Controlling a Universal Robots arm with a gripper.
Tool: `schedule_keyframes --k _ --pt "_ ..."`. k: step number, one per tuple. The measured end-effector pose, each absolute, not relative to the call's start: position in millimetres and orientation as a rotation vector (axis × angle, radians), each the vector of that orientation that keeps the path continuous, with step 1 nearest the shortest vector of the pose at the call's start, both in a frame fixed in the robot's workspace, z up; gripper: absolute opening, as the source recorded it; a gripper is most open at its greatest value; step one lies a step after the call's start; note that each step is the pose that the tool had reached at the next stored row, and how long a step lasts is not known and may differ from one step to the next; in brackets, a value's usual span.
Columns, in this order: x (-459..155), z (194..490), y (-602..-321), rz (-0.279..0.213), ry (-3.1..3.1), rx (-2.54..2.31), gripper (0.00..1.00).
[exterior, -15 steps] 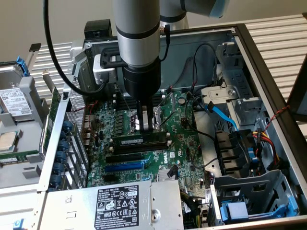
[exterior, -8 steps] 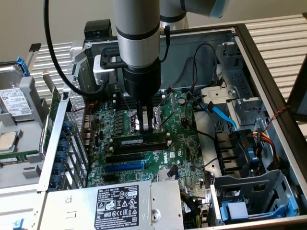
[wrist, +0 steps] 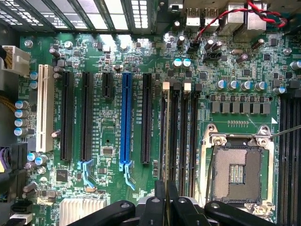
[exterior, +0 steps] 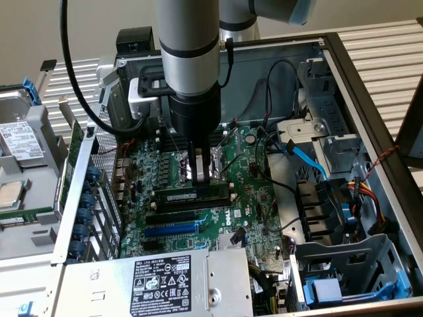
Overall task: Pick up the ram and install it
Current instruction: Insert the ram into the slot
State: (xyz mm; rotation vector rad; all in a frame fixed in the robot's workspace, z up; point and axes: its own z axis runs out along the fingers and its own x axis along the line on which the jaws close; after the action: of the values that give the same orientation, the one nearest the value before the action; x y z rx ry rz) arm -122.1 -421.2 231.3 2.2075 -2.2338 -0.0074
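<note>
Insertion step, by my reckoning. The ram [exterior: 195, 195], a long thin green circuit-board stick with dark chips and a white label, stands on edge at the end of the row of black plastic memory slots [wrist: 185, 141], on the side toward the blue expansion slot [wrist: 126, 117]. The gripper [exterior: 199, 177], with its slim black metal fingers, is pinched nearly closed on the stick's top edge. Seating calls for a straight, even downward press. Whether the end latches have caught, I cannot tell.

The circuit board [wrist: 115, 127] looks glossy, the blue slot [wrist: 126, 117] plastic, the case [exterior: 264, 53] bare metal.
</note>
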Motion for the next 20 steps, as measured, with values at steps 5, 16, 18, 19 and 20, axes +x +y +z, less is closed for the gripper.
schedule_keyframes --k 5,16,18,19,20 --pt "-122.1 230.8 -421.2 -0.007 -2.234 2.208 0.13" --pt "-122.1 230.9 -421.2 -0.002 -2.229 2.207 0.13" --pt "-122.0 231.0 -421.1 -0.001 -2.229 2.208 0.13" --pt "-121.3 231.0 -421.1 0.0 -2.23 2.207 0.13" --pt "-121.3 231.0 -421.1 0.0 -2.23 2.207 0.13"
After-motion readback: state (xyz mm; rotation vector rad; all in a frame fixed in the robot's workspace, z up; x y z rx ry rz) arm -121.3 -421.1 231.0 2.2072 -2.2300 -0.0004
